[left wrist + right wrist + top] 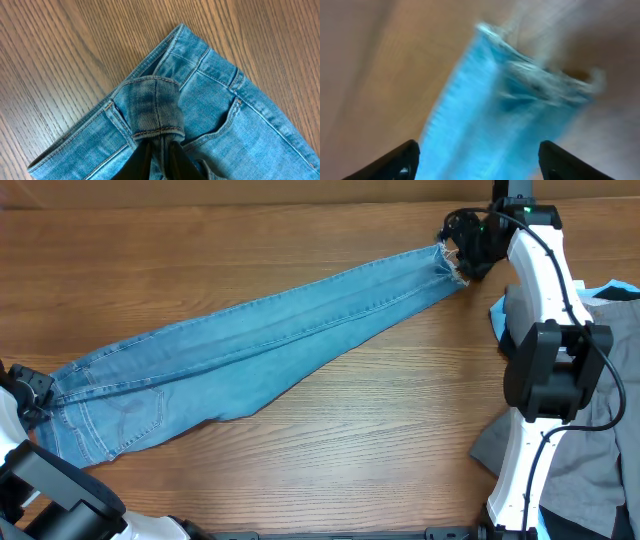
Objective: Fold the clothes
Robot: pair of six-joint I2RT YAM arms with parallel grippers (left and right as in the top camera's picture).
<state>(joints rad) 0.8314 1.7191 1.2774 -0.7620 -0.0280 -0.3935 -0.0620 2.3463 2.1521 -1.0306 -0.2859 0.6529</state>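
Jeans (270, 330) hem sharp only overhead

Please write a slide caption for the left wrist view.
Left pincer grips the bunched waistband of light-blue jeans on a table.

The left white-and-black robot arm (45, 485) sits low at the near left corner. Its black two-finger gripper (42, 395) has its dark fingers (141, 162) close together, pinching a fold of the light-blue denim jeans (155, 107). The right white-and-black arm (540, 290) stretches up to the far edge, its black gripper (462, 258) pointing left, fingers (400, 162) spread wide apart.
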